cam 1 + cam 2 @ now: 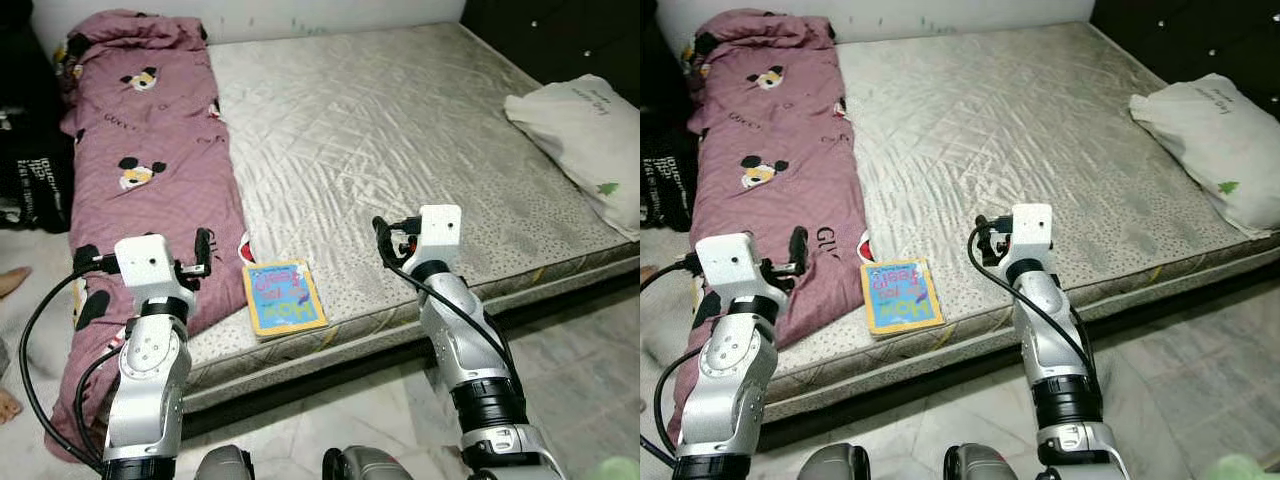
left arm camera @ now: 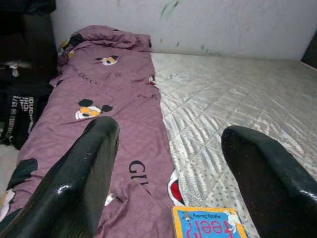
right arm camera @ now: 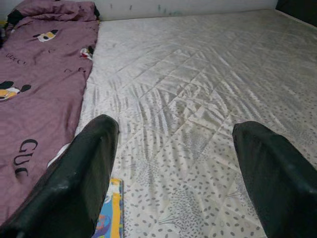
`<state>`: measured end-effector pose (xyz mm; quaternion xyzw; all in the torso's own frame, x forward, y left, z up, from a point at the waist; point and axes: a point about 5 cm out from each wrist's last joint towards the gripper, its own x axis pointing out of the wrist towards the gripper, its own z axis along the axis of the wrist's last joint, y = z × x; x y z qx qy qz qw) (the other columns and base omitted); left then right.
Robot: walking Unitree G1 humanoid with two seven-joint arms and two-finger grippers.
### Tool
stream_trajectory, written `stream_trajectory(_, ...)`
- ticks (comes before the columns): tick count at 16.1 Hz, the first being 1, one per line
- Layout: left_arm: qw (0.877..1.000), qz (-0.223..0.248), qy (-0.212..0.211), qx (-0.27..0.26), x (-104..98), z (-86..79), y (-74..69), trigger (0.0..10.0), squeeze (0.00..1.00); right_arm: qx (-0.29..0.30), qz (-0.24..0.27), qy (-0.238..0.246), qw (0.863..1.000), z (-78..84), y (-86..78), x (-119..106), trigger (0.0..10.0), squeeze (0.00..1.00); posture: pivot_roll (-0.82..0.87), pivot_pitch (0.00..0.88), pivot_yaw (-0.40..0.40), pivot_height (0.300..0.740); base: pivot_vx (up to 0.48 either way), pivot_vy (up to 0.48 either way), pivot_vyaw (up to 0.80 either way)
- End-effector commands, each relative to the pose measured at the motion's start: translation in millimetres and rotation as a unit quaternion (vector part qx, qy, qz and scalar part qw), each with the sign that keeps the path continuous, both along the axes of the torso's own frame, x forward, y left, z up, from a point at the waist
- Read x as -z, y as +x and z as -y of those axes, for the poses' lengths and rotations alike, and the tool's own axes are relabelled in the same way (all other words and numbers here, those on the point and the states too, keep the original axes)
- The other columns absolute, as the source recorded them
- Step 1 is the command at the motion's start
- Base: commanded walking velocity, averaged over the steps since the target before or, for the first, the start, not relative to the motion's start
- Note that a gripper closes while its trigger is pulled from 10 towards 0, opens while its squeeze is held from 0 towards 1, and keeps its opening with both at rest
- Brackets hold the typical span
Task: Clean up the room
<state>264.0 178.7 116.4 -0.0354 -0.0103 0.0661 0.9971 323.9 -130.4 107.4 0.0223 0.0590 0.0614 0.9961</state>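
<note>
Head views: nearest the camera, two silver arms rise from the bottom edge over a pale tiled floor [image 1: 590, 350]. Beyond them a bare grey mattress [image 1: 400, 130] fills the middle. A book [image 1: 284, 296], blue and yellow, lies flat at its near edge, at about 6 o'clock on the mattress, between the arms. A mauve cartoon-print quilt [image 1: 150, 150] runs along the mattress from 9 to 11 o'clock and spills over the near edge. A white pillow [image 1: 590, 140] sits at 3 o'clock. A black bag [image 1: 30, 180] stands on the floor beyond the quilt.

Left wrist view: the left gripper [image 2: 168, 173] is spread wide and holds nothing, hovering over the quilt's edge, with the book's top corner just below.

Right wrist view: the right gripper [image 3: 173, 173] is likewise spread wide and empty, above bare mattress, the book's edge beside one finger.
</note>
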Motion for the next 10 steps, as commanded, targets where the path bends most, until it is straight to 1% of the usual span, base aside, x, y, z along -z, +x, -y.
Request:
stream_trajectory(1,1.000,-0.003,-0.008,-0.002,-0.8,0.1,0.8,10.0,0.00,0.000,0.006,-0.002,1.000,0.9,0.4,-4.7,10.0,0.00,-0.05,0.091,-0.034,0.740,0.000,0.480,0.00)
stream_trajectory(5,1.000,-0.008,-0.012,-0.009,0.5,-0.1,-0.4,10.0,0.00,0.000,0.004,-0.005,1.000,2.8,-0.1,-3.9,10.0,0.00,-0.05,0.095,-0.035,0.740,0.000,0.480,0.00)
stream_trajectory(7,1.000,0.001,-0.012,-0.011,-2.3,-0.2,1.0,10.0,0.00,-0.001,0.006,-0.006,1.000,2.3,1.4,-5.7,10.0,0.00,-0.05,0.104,-0.035,0.740,0.000,0.424,0.00)
stream_trajectory(8,1.000,0.006,-0.016,-0.013,-3.7,-0.2,1.5,10.0,0.00,-0.001,0.007,-0.007,1.000,2.2,2.0,-6.5,10.0,0.00,-0.05,0.104,-0.035,0.740,0.000,0.334,0.00)
stream_trajectory(10,1.000,0.010,-0.007,-0.016,-5.9,-0.3,2.3,10.0,0.00,0.000,0.009,-0.007,1.000,3.3,3.0,-7.4,10.0,0.00,-0.05,0.103,-0.035,0.740,0.000,0.000,0.00)
